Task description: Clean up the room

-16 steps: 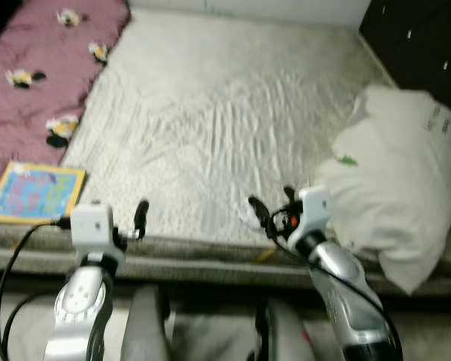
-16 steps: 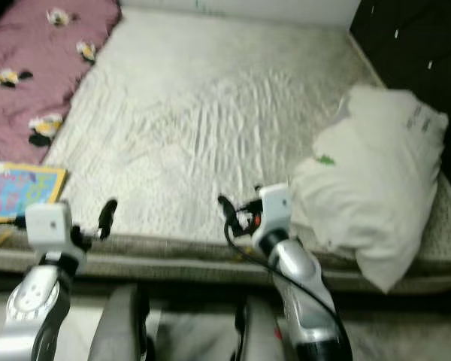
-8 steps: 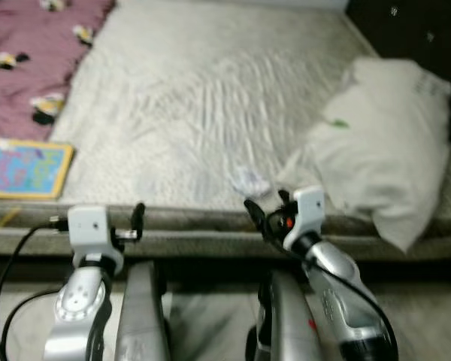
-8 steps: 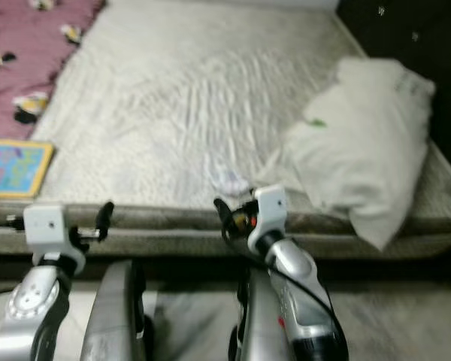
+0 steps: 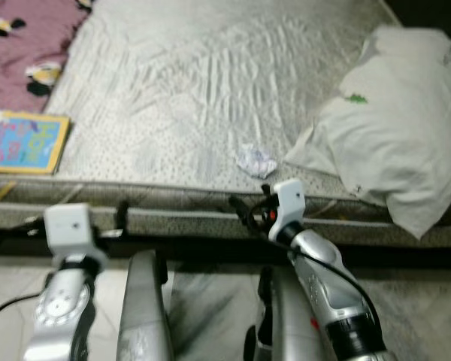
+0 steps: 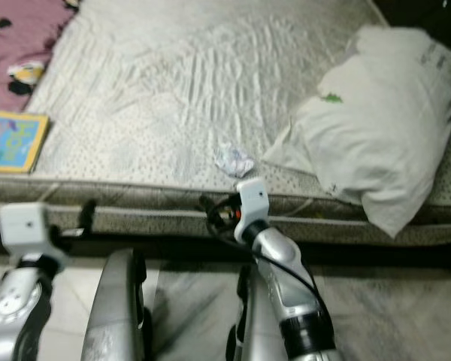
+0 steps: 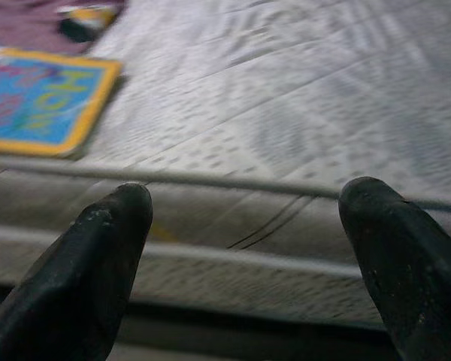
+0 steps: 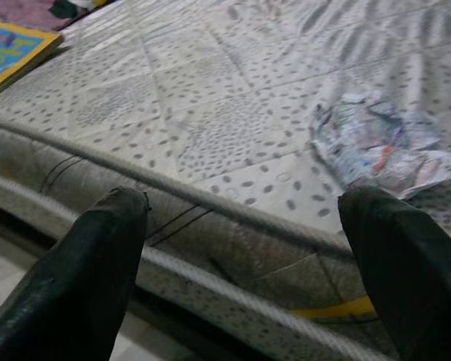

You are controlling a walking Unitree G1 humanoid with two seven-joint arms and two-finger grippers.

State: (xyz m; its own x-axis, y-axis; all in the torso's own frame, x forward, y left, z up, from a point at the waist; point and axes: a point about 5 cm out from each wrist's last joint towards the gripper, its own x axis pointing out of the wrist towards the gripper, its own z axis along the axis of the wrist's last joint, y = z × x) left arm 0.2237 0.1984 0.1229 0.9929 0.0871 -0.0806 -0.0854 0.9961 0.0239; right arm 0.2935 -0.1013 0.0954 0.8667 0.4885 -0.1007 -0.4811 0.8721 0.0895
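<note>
The crumpled paper [image 5: 255, 160] sits on the bed [image 5: 195, 98] near its front edge, just beside the pillow [image 5: 395, 143]. It looks light, soft and springy, so pinch it across its bunched middle. The right tool [image 5: 249, 213] hangs at the bed's edge, short of the paper, fingers spread wide and empty. The left tool [image 7: 248, 263] is also wide open, near the book [image 5: 24, 141]. The paper's print is probably wrapper, too blurred to say.
</note>
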